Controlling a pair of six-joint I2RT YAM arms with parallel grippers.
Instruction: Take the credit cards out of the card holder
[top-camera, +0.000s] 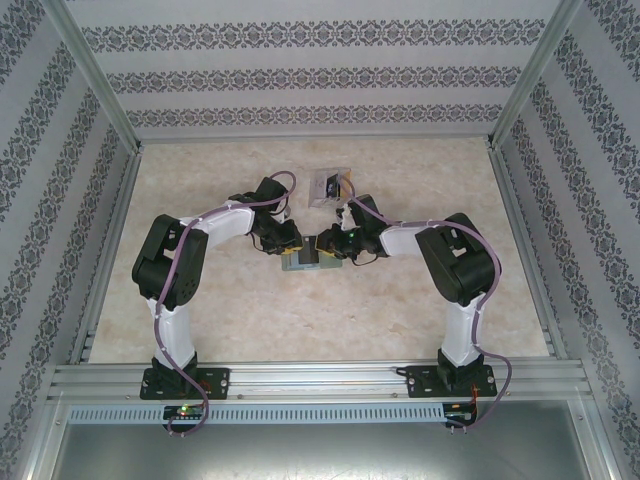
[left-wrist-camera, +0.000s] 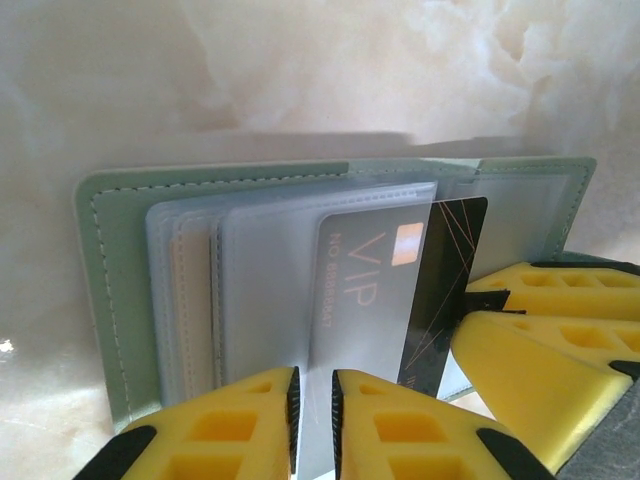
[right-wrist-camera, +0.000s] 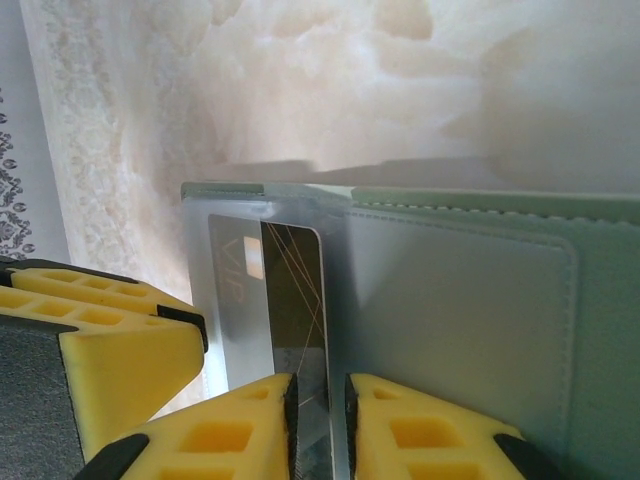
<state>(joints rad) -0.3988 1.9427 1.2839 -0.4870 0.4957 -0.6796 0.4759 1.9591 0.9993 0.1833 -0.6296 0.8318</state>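
**Counting One Card, One Holder**

One card holder (left-wrist-camera: 110, 300) lies open on the table (top-camera: 300, 330). One credit card shows: a black VIP card (left-wrist-camera: 365, 290), partly out of its sleeve. Left gripper (left-wrist-camera: 317, 400) is closing on the VIP card. The right gripper (right-wrist-camera: 321, 420), narrow, straddles the black card, grip unclear. One clear tray (top-camera: 330, 186) sits beyond.

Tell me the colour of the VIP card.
The VIP card is black with a coppery chip; clearest in the left wrist view.

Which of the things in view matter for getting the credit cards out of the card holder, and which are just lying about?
Part of the job:
- card holder, lying open
- black VIP card, partly in a clear sleeve

Just lying about:
- clear plastic tray, beyond the card holder
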